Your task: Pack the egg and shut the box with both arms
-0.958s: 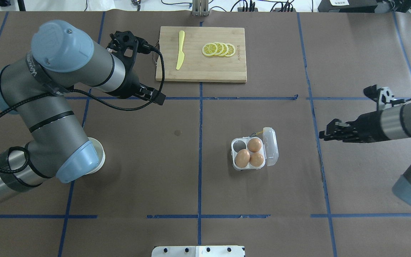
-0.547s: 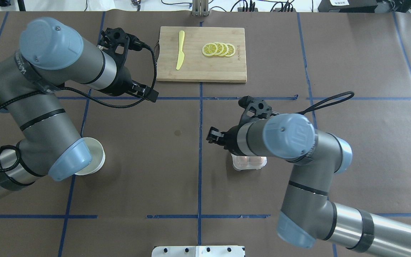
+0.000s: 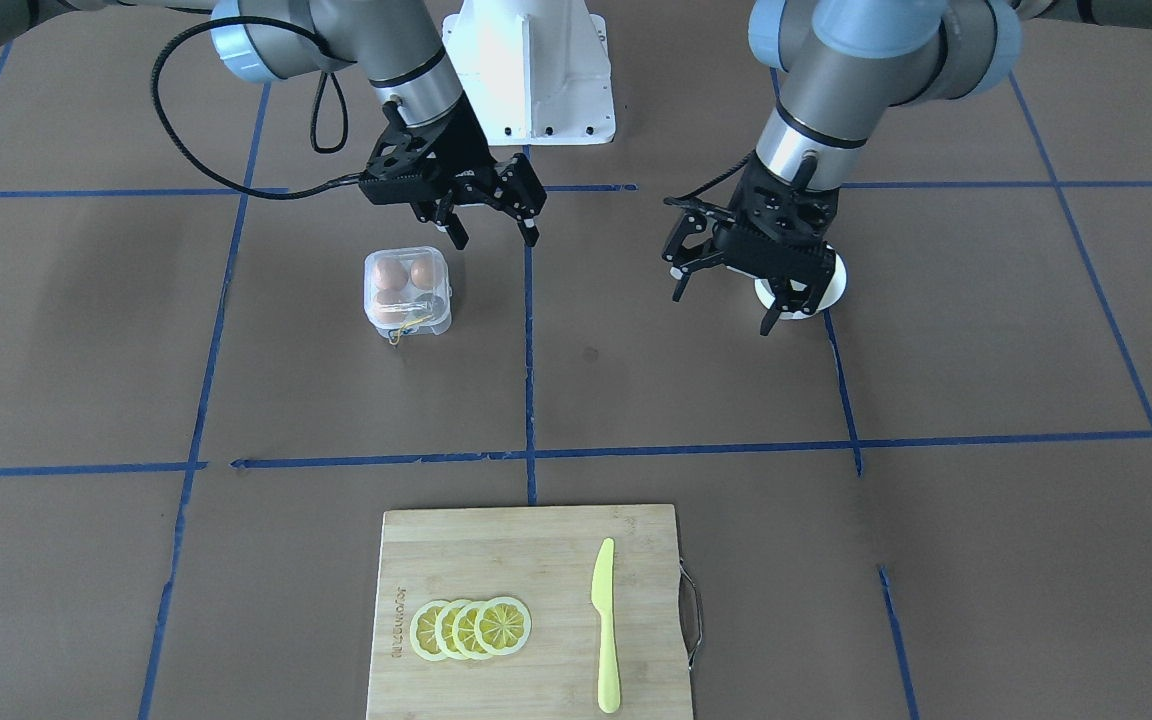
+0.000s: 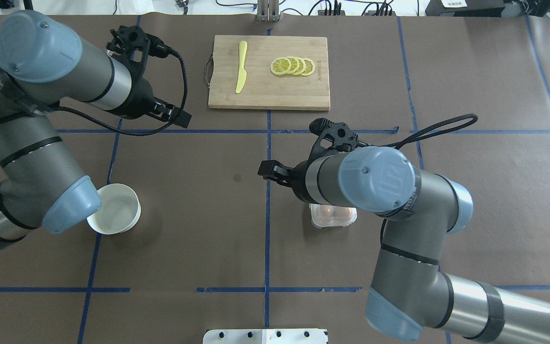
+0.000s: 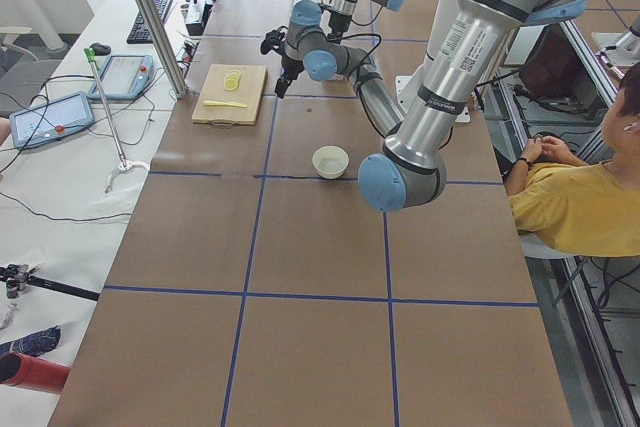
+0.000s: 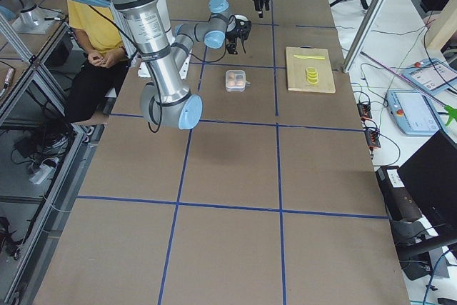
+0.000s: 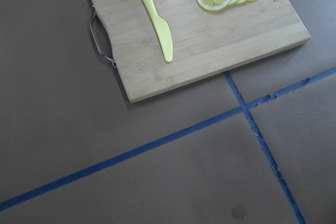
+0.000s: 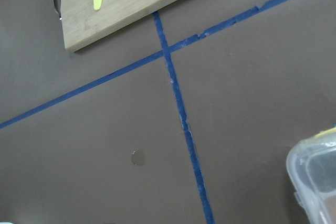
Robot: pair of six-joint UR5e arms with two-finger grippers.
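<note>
The clear box [image 3: 407, 290] sits on the table with its lid folded down over it and a yellow string at its front. Brown eggs [image 3: 392, 272] show through the lid. In the overhead view the box [image 4: 333, 217] is mostly hidden under my right arm. My right gripper [image 3: 496, 240] is open and empty, above the table just beside the box, on the side toward the table's middle. One corner of the box [image 8: 315, 177] shows in the right wrist view. My left gripper [image 3: 722, 308] is open and empty, held high, far from the box.
A round white bowl [image 4: 114, 215] stands on the robot's left side. A wooden cutting board [image 4: 269, 71] with a yellow knife [image 4: 241, 67] and lemon slices [image 4: 293, 66] lies at the far edge. Blue tape lines cross the brown table.
My right arm swung in from the right over the box, and the lid, open a second ago, now lies over the eggs. My left arm moved slightly to the left, uncovering more of the bowl.
</note>
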